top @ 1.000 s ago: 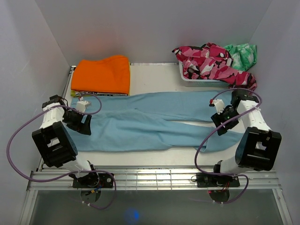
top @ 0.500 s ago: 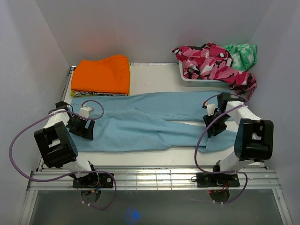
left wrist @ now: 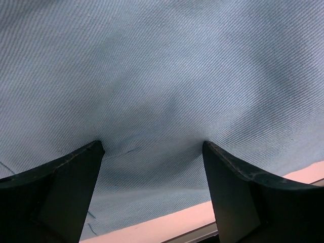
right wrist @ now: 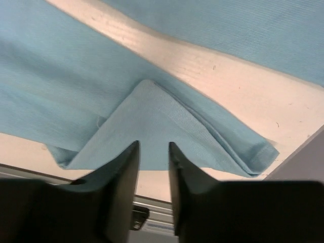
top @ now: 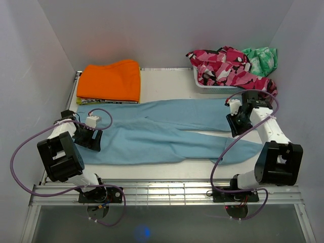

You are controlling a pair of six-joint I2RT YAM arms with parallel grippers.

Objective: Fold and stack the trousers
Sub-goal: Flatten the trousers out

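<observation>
Lengthwise across the tabletop [top: 167,81], light blue trousers [top: 162,134], spread flat: waist end at the left, both legs out to the right, a narrow wedge of bare surface between them toward the hems. Far leg straight and smooth to its end. Near leg doubled back at its hem, a triangular flap lying on top of the cloth close to the front right edge, plain in the right wrist view. Not yet folded in half, not yet stacked.

On the waist end, the left end effector [left wrist: 152,147]: fingers [left wrist: 66,187] set wide apart, both tips pressed down into the twill weave, cloth dimpled and faintly creased between them, nothing pinched. Just past the tips, the near edge of the trousers and a strip of pale surface.

Over the right end of the trousers, near the hems, the right end effector [right wrist: 154,144]: fingers only narrowly apart, a slim gap with nothing in it, seemingly clear of the fabric; beyond the tips, the folded flap.

Behind the waist, at the back left, a folded orange garment [top: 110,81], just beside the far edge of the trousers. At the back right, a white basket [top: 212,87], heaped with a pink camouflage garment [top: 223,66] spilling over its right side down toward the right arm, and a green patterned garment [top: 260,58] behind that. Purple cables [top: 20,147] looped from each arm down to the bases at the near edge.
</observation>
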